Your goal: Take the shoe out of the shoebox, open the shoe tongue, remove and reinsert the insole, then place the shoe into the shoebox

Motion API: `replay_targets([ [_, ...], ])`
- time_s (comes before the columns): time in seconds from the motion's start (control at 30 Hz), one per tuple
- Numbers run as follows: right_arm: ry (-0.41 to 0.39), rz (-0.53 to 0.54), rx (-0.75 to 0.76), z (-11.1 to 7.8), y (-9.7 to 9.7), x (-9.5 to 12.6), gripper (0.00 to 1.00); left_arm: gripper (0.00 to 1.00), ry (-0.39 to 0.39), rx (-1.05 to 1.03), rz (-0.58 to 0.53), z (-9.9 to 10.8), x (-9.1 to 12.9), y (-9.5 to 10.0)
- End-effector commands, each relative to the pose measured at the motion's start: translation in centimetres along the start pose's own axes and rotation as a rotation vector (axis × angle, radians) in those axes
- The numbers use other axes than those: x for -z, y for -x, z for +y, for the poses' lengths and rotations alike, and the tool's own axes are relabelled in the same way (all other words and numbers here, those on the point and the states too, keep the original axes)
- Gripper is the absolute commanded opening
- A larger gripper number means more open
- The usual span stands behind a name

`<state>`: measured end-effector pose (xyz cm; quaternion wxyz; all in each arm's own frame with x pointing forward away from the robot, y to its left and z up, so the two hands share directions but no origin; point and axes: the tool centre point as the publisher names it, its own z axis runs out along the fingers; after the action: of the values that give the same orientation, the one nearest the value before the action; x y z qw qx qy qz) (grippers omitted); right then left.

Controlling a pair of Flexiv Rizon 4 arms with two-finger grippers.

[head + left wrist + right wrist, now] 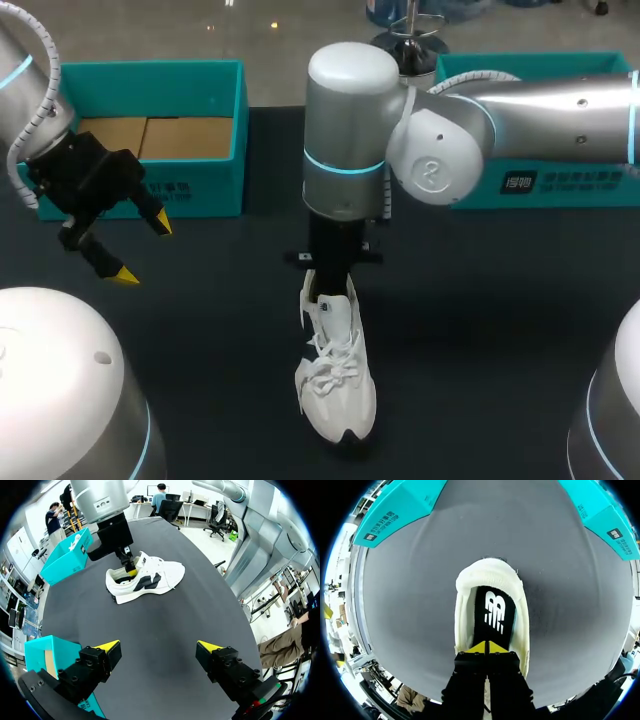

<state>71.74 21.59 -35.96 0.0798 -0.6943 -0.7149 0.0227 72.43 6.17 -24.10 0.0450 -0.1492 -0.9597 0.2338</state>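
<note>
Black insole in shoe — hidden overhead, plain at right wrist

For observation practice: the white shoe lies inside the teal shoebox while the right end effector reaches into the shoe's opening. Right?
No: the head view shows the shoe on the table, outside the shoebox; the right end effector reaches into its opening.

The table has a dark charcoal, matte top, evenly lit from above, with only faint, soft shadows across it.
</note>
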Motion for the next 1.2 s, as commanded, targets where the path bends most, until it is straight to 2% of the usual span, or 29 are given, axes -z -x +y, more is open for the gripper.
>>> replay_targets([
  [0.03, -0.014, -0.003, -0.004, 0.3, 0.2, -0.6, 0.00, 1.00, 0.002, 0.000, 0.001, 0.0, 0.0, 0.0],
  [0.43, -0.039, -0.016, -0.001, 0.5, 0.7, -0.9, 0.00, 1.00, 0.002, 0.000, 0.001, 0.0, 0.0, 0.0],
  [0.47, -0.041, -0.015, -0.001, 0.6, 0.7, -1.0, 0.06, 1.00, 0.002, 0.000, 0.001, 0.0, 0.0, 0.0],
  [0.57, -0.048, -0.009, 0.003, 0.8, 0.6, -1.3, 0.40, 1.00, 0.002, 0.000, 0.001, 0.0, 0.0, 0.0],
  [0.6, -0.050, -0.008, 0.008, 0.9, 0.5, -1.3, 0.44, 1.00, 0.002, 0.000, 0.001, 0.0, 0.0, 0.0],
  [0.87, -0.069, -0.001, 0.016, 1.3, 0.4, -2.2, 0.49, 1.00, 0.002, 0.000, 0.001, 0.0, 0.0, 0.0],
  [0.97, -0.067, -0.002, 0.019, 1.2, 0.4, -1.9, 0.57, 1.00, 0.002, 0.000, 0.001, 0.0, 0.0, 0.0],
  [1.03, -0.067, -0.004, 0.023, 1.2, 0.2, -1.8, 0.72, 1.00, 0.002, 0.000, 0.001, 0.0, 0.0, 0.0],
  [1.13, -0.064, -0.006, 0.025, 1.1, 0.1, -1.6, 0.78, 1.00, 0.002, 0.000, 0.001, 0.0, 0.0, 0.0],
  [1.2, -0.064, -0.012, 0.028, 1.0, 0.0, -1.4, 0.85, 1.00, 0.002, 0.000, 0.001, 0.0, 0.0, 0.0],
])
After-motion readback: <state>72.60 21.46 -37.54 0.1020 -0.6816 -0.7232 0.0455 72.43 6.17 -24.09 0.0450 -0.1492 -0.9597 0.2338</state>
